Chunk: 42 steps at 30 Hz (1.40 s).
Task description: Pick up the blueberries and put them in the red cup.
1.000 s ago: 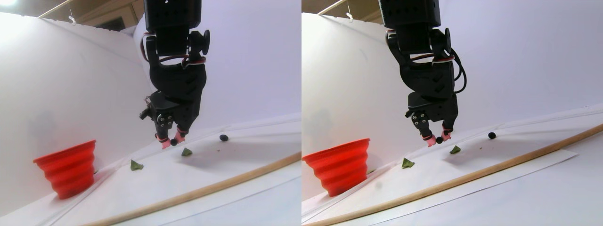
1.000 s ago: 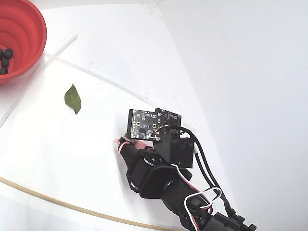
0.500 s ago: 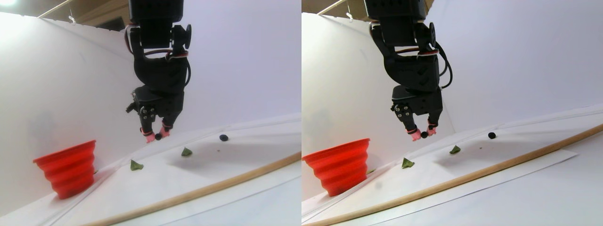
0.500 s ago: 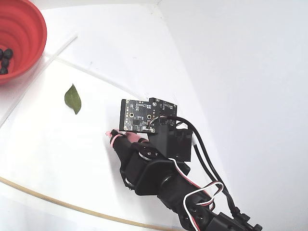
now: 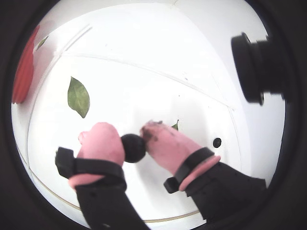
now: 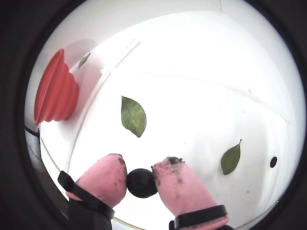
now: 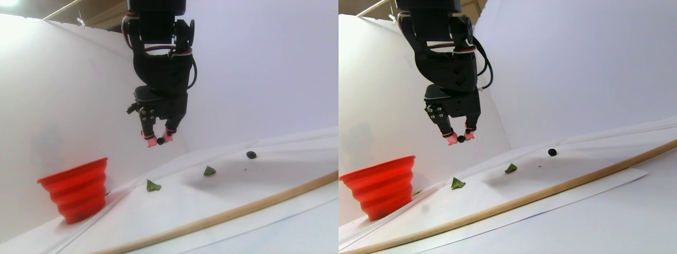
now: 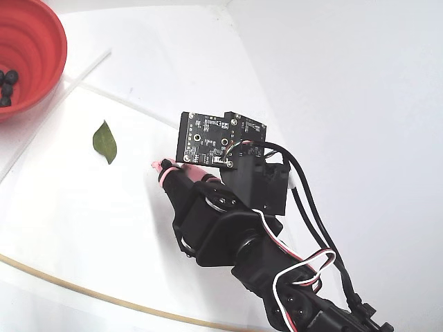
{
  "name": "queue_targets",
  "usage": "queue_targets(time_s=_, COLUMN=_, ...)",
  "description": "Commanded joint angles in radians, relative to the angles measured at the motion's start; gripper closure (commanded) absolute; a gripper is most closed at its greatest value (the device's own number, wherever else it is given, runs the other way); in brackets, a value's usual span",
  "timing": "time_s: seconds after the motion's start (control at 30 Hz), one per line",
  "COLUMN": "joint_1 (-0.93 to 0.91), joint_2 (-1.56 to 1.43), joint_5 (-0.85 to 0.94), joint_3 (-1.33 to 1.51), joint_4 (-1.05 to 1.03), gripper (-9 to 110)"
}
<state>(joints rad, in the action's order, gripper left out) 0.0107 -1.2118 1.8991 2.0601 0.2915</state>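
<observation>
My gripper (image 6: 141,173) is shut on one dark blueberry (image 6: 141,183), pinched between its two pink fingertips. The stereo pair view has the gripper (image 7: 159,141) hanging high above the white sheet, to the right of the red cup (image 7: 78,188) and above its rim level. A second blueberry (image 7: 251,154) lies on the sheet far to the right, also in a wrist view (image 5: 217,142). In the fixed view the red cup (image 8: 48,28) sits at the top left with several blueberries (image 8: 7,86) inside. The arm hides the held berry there.
Two green leaves (image 6: 133,116) (image 6: 231,158) lie on the sheet between the cup and the loose berry. A thin wooden rod (image 7: 227,214) runs along the sheet's near edge. White walls close in behind and to the left.
With the berry still pinched, the gripper has risen off the sheet and moved left toward the red cup in the stereo pair view. The loose berry and the leaves have not moved.
</observation>
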Motion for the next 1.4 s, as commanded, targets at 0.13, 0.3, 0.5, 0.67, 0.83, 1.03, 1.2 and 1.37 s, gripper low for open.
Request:
queue_targets(time_s=0.13, joint_1=0.117, joint_2=-0.15, joint_5=-0.041, joint_3=-0.014, joint_4=-0.012, gripper=91)
queue_targets(time_s=0.3, joint_1=0.16, joint_2=-0.153, joint_5=-0.069, joint_3=-0.02, joint_4=-0.012, gripper=91)
queue_targets(time_s=0.5, joint_1=0.212, joint_2=-0.153, joint_5=-0.103, joint_3=-0.04, joint_4=-0.012, gripper=91)
queue_targets(time_s=0.67, joint_1=0.253, joint_2=-0.155, joint_5=-0.129, joint_3=-0.058, joint_4=-0.012, gripper=91)
queue_targets(time_s=0.83, joint_1=0.288, joint_2=-0.152, joint_5=-0.146, joint_3=-0.081, joint_4=-0.012, gripper=91)
queue_targets(time_s=1.03, joint_1=0.325, joint_2=-0.149, joint_5=-0.167, joint_3=-0.098, joint_4=-0.012, gripper=91)
queue_targets(time_s=1.2, joint_1=0.35, joint_2=-0.135, joint_5=-0.178, joint_3=-0.124, joint_4=-0.012, gripper=91)
queue_targets(time_s=1.37, joint_1=0.376, joint_2=-0.114, joint_5=-0.187, joint_3=-0.16, joint_4=-0.012, gripper=91)
